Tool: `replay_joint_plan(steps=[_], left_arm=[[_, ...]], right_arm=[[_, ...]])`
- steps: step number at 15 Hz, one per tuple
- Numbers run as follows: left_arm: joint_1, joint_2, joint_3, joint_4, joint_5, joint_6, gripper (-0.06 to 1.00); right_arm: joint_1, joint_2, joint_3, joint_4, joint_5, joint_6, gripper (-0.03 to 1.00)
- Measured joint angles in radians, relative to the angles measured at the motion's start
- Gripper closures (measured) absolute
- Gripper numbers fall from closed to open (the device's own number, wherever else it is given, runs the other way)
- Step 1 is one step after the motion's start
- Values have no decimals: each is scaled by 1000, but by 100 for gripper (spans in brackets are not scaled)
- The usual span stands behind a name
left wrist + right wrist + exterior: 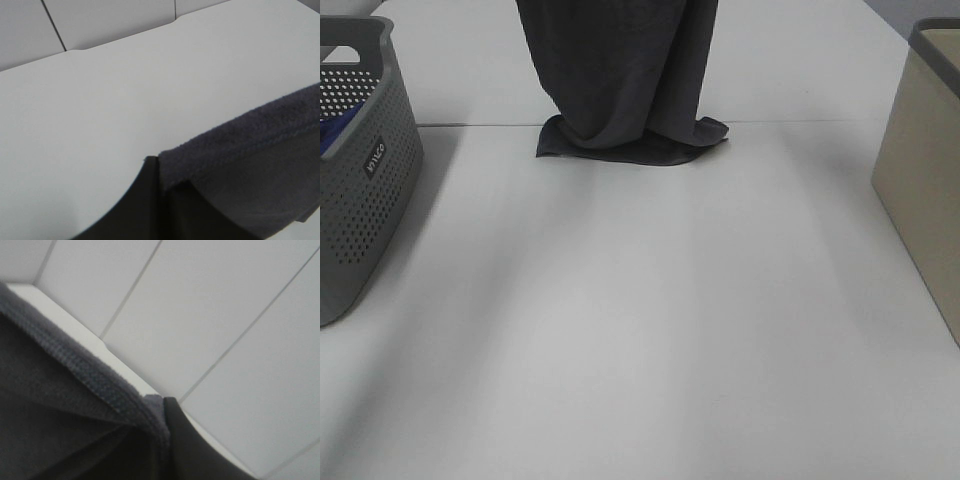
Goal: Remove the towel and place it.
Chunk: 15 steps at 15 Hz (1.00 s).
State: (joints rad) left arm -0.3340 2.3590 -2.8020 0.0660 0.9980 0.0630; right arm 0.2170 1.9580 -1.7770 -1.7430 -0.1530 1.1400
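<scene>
A dark grey towel (620,70) hangs down from above the exterior high view, and its lower end rests crumpled on the white table (640,320) at the far middle. Both grippers are above the edge of that view. In the left wrist view my left gripper (160,167) is shut on the towel's hemmed edge (250,160), with one black finger (142,200) showing. In the right wrist view my right gripper (164,405) is shut on the towel's other top edge (65,390), with one black finger (190,445) showing.
A grey perforated basket (360,170) with something blue inside stands at the left edge. A beige fabric bin (925,170) stands at the right edge. A table seam runs across behind the towel's lower end.
</scene>
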Motion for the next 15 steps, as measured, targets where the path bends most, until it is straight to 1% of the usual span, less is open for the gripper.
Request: replay_joint_plan(steps=[1, 2, 4, 5, 6, 8, 9, 10, 11, 12, 13, 14, 15], left_arm=[[-5, 0, 0, -20, -1, 57, 94], [-6, 1, 0, -26, -1, 68, 94], [-6, 1, 0, -32, -1, 76, 94], [-6, 1, 0, -46, 0, 76, 94], [-8, 3, 0, -66, 0, 77, 94], [-11, 4, 0, -91, 0, 77, 94], [-12, 4, 0, -100, 0, 77, 94], [-7, 4, 0, -108, -13, 77, 94], [-2, 3, 0, -106, -24, 77, 94], [0, 2, 0, -105, -27, 77, 94], [2, 2, 0, -101, -29, 77, 94], [3, 2, 0, -101, -29, 77, 94], [4, 2, 0, -101, -29, 77, 94]], right_arm=[[2, 0, 33, 0, 100, -259, 96], [4, 0, 65, 0, 130, -375, 96], [10, 0, 132, 0, 168, -484, 96], [11, -1, 182, 0, 179, -519, 96], [11, -1, 230, 4, 180, -531, 96], [17, -1, 269, 99, 188, -531, 96], [31, 0, 276, 204, 208, -529, 96], [79, 2, 279, 490, 256, -524, 96], [107, 2, 279, 615, 277, -528, 96], [122, 2, 280, 683, 282, -534, 96], [150, 2, 281, 800, 297, -543, 96], [177, -3, 282, 917, 314, -568, 96], [205, -14, 283, 1001, 337, -611, 96]])
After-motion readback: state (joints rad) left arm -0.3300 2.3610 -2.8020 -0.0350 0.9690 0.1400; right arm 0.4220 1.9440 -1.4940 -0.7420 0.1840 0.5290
